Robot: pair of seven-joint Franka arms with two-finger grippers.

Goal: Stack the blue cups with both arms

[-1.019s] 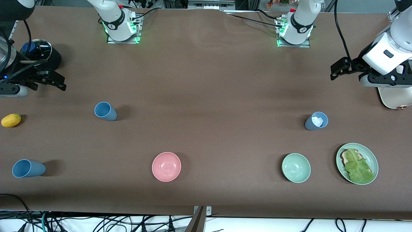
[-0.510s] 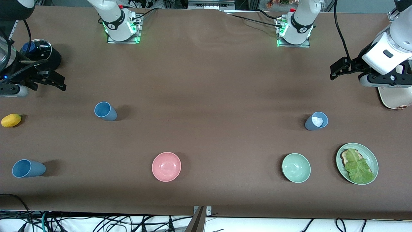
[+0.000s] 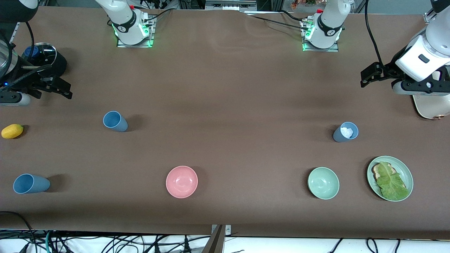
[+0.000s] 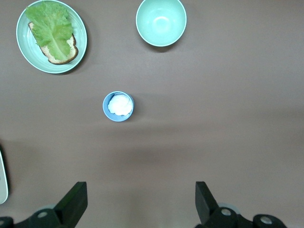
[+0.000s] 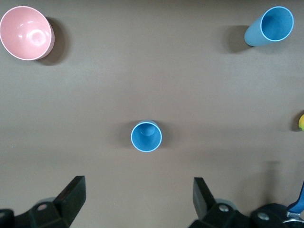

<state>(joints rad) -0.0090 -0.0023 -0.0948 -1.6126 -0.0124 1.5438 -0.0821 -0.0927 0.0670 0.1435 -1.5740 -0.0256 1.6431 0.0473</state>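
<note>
Both pincers are held spread and empty: right gripper [image 3: 66, 92] over the table's right-arm end, left gripper [image 3: 365, 79] over the left-arm end. Three upright blue cups [image 3: 115, 121] are spaced well apart; light, stiff, probably best pinched at the rim.

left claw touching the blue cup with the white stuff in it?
Apart. In the left wrist view, bare table lies between the open left claw and the blue cup.
</note>
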